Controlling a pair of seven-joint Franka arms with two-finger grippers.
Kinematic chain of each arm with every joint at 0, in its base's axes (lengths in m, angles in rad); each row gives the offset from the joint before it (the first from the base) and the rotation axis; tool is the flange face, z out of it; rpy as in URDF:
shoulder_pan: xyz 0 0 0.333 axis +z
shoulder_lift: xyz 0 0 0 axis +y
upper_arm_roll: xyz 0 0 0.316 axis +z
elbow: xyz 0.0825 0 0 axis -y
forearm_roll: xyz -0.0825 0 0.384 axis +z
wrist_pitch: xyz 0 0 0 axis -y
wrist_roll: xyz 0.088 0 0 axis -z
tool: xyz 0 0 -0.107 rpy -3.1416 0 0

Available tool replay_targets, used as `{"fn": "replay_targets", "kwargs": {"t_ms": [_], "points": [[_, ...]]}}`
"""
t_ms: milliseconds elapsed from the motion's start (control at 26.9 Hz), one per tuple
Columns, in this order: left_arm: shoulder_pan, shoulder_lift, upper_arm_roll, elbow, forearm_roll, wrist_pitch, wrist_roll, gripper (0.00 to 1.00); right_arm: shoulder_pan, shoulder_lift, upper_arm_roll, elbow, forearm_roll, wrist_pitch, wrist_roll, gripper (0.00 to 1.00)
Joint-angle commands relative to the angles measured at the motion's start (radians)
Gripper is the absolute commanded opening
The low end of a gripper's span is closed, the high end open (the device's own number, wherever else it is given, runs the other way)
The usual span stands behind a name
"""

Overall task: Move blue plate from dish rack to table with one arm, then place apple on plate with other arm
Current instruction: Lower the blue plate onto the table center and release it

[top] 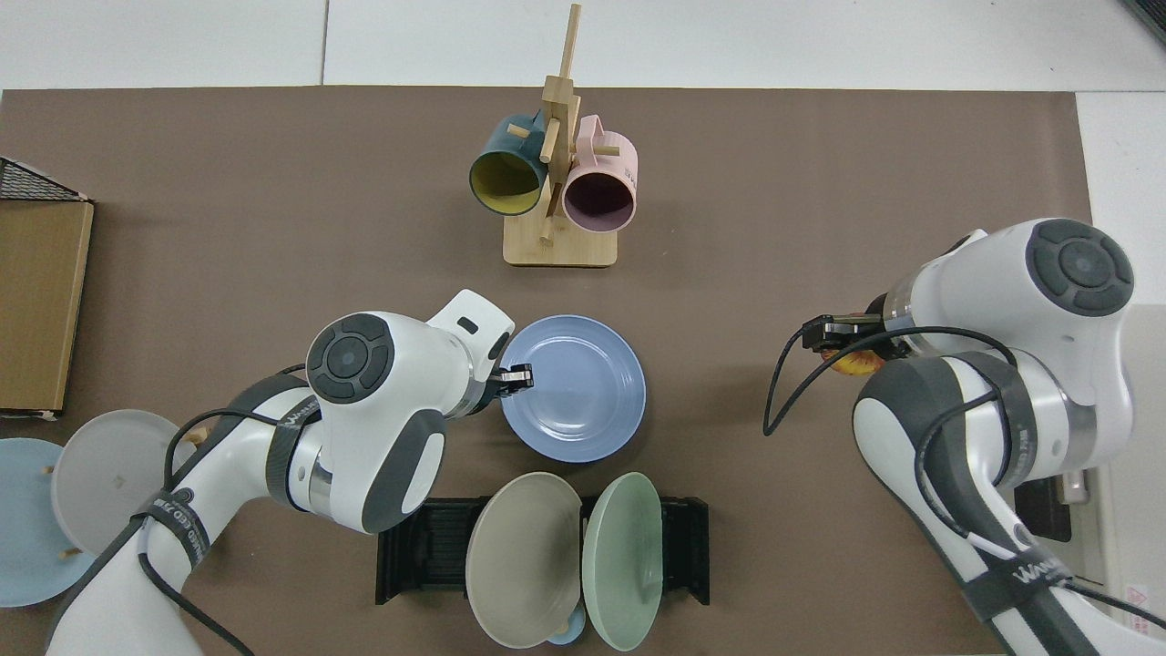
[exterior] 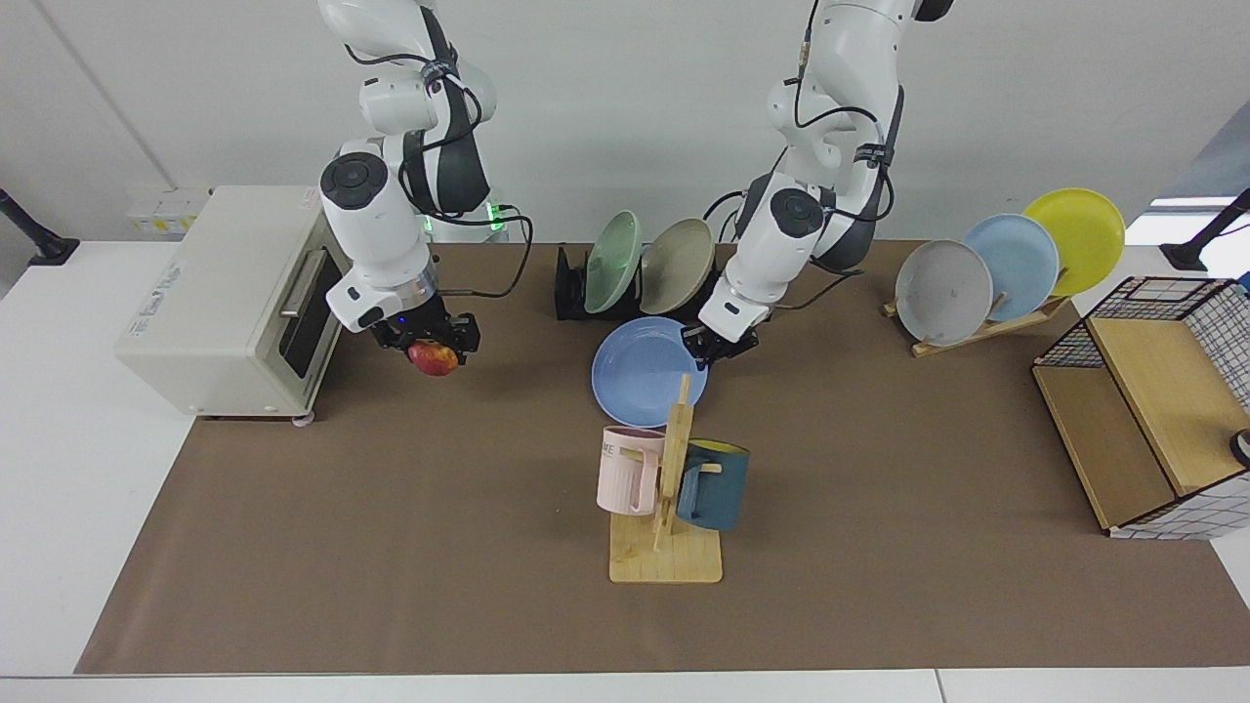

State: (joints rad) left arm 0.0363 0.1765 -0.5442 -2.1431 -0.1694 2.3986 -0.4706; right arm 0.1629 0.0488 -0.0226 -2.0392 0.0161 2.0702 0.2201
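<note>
Left claw (exterior: pixel 710 341) pinches the rim of the blue plate (exterior: pixel 645 371), which lies low over the surface (exterior: pixel 391 508) just in front of the dish rack (exterior: pixel 571 285). Right claw (exterior: pixel 430 344) hangs above the surface, clamped on the apple (exterior: pixel 433 358).

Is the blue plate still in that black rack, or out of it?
Out: the blue plate lies before the dish rack, its rim in the left gripper.
</note>
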Motion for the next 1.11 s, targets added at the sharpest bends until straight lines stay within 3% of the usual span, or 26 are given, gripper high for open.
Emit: {"fn": "replay_targets", "kwargs": {"t_ms": [0,260,371,557,743,854,1077], "points": [[-0.010,0.041,0.010,-0.009,-0.002,0.082,0.004,0.00,-0.014,0.002,0.007,0.011,0.002,-0.004,-0.021,0.25],[0.000,0.049,0.018,-0.006,0.047,0.082,0.013,0.00,-0.013,0.002,0.007,0.011,0.005,-0.002,-0.021,0.25],[0.008,0.066,0.018,0.011,0.080,0.082,0.013,0.38,-0.013,0.002,0.007,0.011,0.008,-0.002,-0.021,0.25],[0.022,0.080,0.021,0.035,0.113,0.080,0.013,0.63,-0.013,0.002,0.009,0.011,0.010,-0.002,-0.019,0.24],[0.033,0.064,0.023,0.066,0.131,0.010,0.010,0.77,-0.006,0.002,0.009,0.011,0.015,-0.001,-0.010,0.24],[0.040,0.035,0.023,0.110,0.175,-0.102,0.006,0.93,0.003,0.005,0.010,0.005,0.016,0.016,-0.004,0.24],[0.040,-0.045,0.036,0.172,0.206,-0.315,0.010,0.93,0.058,0.028,0.013,0.004,0.018,0.070,0.077,0.23]]}}
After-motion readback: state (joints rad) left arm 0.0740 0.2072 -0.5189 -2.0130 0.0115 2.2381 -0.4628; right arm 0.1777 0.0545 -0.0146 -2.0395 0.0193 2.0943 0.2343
